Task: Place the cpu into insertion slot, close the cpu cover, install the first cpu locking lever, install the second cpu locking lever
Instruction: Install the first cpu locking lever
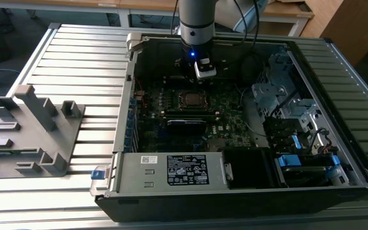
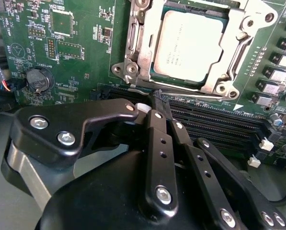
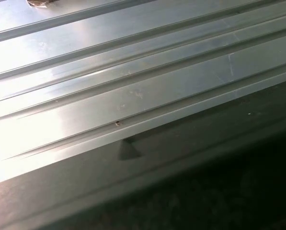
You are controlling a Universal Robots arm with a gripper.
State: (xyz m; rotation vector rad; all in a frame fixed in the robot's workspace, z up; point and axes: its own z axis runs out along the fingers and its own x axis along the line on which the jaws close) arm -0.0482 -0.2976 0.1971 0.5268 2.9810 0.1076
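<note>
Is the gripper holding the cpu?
No, the cpu sits framed by the cover, apart from the gripper.

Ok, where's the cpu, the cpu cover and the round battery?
cpu (image 2: 188,45): second wrist view, middle of its grey top.
cpu cover (image 2: 144,56): second wrist view, on one side bar of the frame.
round battery (image 2: 39,80): second wrist view, its middle.

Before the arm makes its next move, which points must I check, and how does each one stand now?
1. cpu lies flat in its socket: ok.
2. cpu cover is down around the cpu: ok.
3. locking levers are latched: cannot tell.
4. gripper is shut and holds nothing: ok.
5. Gripper is clear of the memory slots: cannot tell, as it is close to them.
</note>
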